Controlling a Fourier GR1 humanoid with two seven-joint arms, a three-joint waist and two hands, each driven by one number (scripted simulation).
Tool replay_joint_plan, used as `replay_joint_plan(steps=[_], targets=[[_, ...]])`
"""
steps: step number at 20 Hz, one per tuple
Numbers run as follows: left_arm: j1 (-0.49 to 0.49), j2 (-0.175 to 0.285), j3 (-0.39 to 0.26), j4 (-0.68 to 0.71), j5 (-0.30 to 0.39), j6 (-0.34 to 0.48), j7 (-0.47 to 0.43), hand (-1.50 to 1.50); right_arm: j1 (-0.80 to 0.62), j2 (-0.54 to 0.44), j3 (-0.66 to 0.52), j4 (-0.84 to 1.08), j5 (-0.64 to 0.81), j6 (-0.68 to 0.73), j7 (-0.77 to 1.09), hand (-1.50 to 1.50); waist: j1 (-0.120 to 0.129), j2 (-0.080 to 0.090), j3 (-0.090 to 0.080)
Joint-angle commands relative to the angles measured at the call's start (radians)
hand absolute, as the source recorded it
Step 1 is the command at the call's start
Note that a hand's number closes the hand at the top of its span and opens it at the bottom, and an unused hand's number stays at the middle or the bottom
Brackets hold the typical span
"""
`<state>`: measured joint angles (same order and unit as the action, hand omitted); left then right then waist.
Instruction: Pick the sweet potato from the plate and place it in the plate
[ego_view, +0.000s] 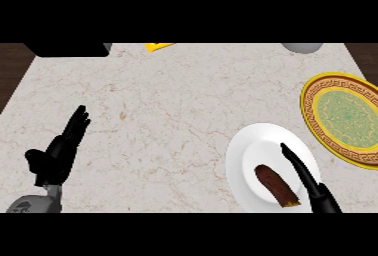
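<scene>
Brown sweet potato (277, 186) on white plate (238, 155) looks stiff, light, rough-skinned; grab mid-body. Right hand (310, 182) is just beside it, fingers straight, empty; left hand (63, 147) rests open.

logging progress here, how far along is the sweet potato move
Done: nothing yet; the sweet potato lies on the white plate. In hand: the right hand is over that plate beside it, fingers straight, not gripping. Left to do: grasp, lift, set it on the green and gold plate. The left hand rests open at the view's left.
</scene>
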<state>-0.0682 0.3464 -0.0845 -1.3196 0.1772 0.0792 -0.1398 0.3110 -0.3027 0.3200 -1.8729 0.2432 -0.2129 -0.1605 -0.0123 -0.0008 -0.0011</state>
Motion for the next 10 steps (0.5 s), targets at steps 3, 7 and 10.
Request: replay_joint_plan(steps=[3,7,10], targets=[[0.003,0.005,0.01,-0.006,-0.003,-0.017,-0.008,0.0,0.033,-0.18,-0.032,-0.127,0.121,0.097,0.253,-1.5,0.009,0.0,-0.001],[0.02,-0.004,0.003,-0.021,-0.004,-0.027,-0.012,0.0,0.054,-0.269,-0.004,-0.122,0.195,0.191,0.333,-1.5,0.013,0.0,-0.001],[0.059,-0.01,0.006,-0.049,-0.012,-0.02,-0.014,0.0,0.016,-0.288,-0.008,-0.218,0.167,0.294,0.499,-1.5,0.016,0.0,0.0]])
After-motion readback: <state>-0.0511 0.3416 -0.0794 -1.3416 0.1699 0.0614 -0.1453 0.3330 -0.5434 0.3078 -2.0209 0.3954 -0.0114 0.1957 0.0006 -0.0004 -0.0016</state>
